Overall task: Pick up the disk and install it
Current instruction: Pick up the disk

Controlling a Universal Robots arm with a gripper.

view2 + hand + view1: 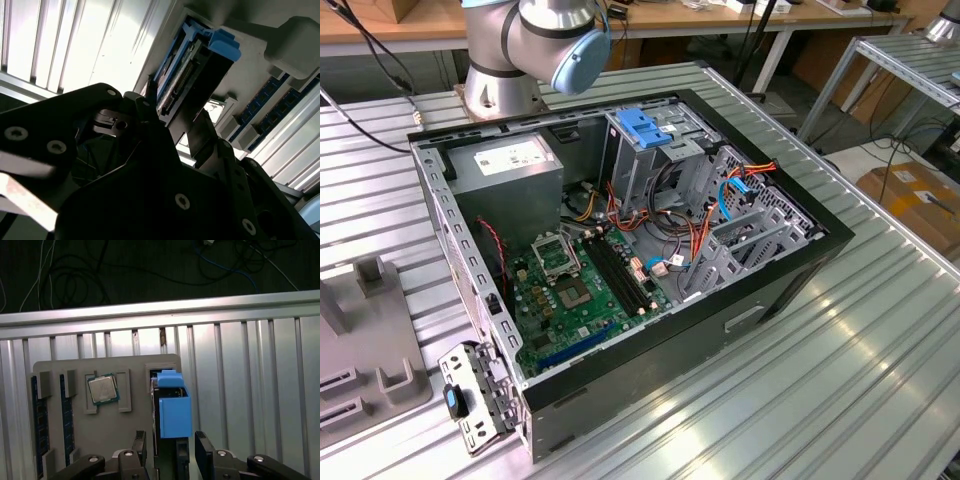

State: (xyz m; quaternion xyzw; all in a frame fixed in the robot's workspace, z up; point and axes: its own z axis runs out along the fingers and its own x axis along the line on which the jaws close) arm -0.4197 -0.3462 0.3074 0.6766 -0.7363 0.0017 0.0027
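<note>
Your gripper (171, 436) (175, 115) sits nearest the wrist cameras. Fingers (201, 450) are apart, one on each side of the disk (174, 410) (200, 65). In the first wrist view you get a thin gap on both sides, so nothing is clamped.

The disk stands on edge in a slot of the grey holder plate (125, 425) (260, 60), blue carrier end facing up toward the gripper.

Just beside it on the same plate you have a CPU chip (102, 389) (216, 110) in its own pocket. Past that, two memory sticks (39, 430) (272, 107) sit in slots.

The plate lies on the slatted aluminium table (250, 390) (840, 380). Beyond the table's far edge, cables (75, 275) lie on a dark floor.

In the exterior view, the same grey holder plate is near, at the exterior view's left. Mid-table you see the open PC case (770, 290):
- motherboard (580, 290) on the near side
- power supply (510, 165) and the drive cage with a blue latch (645, 125) further back

The arm base (505, 60) is behind the case.
</note>
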